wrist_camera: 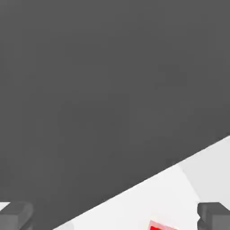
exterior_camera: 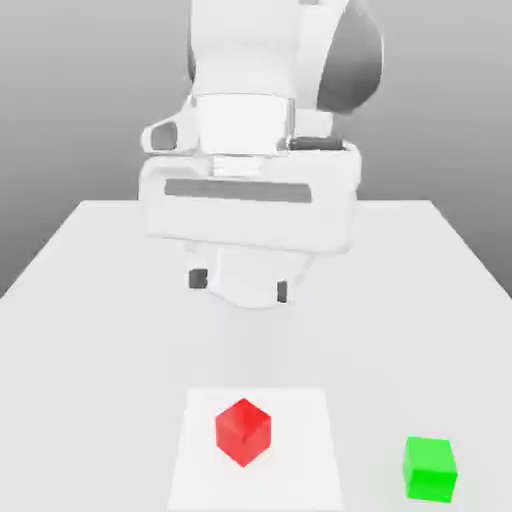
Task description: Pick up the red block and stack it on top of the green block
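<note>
Green block (exterior_camera: pixel 430 470) sits unstacked, well apart from the red block (exterior_camera: pixel 243 432); your hand (exterior_camera: pixel 240 287) is wide and empty, so grasp, lift and placement all remain.

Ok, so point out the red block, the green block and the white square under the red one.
Red block (exterior_camera: pixel 243 432): exterior view, visible middle.
Green block (exterior_camera: pixel 430 469): exterior view, visible middle.
White square (exterior_camera: pixel 305 480): exterior view, bare part.

We see the red block (wrist_camera: pixel 156 228) on a white patch (wrist_camera: pixel 134 202), between the claw's (wrist_camera: pixel 115 216) parted fingers.
</note>
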{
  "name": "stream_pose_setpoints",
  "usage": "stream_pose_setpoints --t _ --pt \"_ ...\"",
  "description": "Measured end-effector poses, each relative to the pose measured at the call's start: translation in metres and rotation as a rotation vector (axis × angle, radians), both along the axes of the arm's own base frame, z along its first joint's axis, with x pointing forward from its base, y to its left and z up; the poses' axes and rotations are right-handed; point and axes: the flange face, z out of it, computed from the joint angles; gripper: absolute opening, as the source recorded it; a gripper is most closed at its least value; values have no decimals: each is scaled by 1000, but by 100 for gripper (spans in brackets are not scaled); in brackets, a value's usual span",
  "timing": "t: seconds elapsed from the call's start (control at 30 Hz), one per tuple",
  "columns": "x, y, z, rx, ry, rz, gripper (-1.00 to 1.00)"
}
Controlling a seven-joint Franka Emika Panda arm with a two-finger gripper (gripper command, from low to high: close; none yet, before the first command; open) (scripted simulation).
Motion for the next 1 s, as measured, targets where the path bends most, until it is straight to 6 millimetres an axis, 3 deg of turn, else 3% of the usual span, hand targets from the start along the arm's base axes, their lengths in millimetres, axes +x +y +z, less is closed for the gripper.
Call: stream_pose_setpoints --t 0.17,0.37,0.4,0.63,0.83,1.0 --pt "-32 -3 -101 34 165 -160 0" --pt "-40 -2 -173 39 201 -193 0" --pt "-41 -2 -182 39 201 -194 -100" --pt "-41 -2 -184 39 200 -194 -100" --pt "-39 1 -128 38 200 -193 -100" --pt "-11 84 -109 33 203 -163 -100"
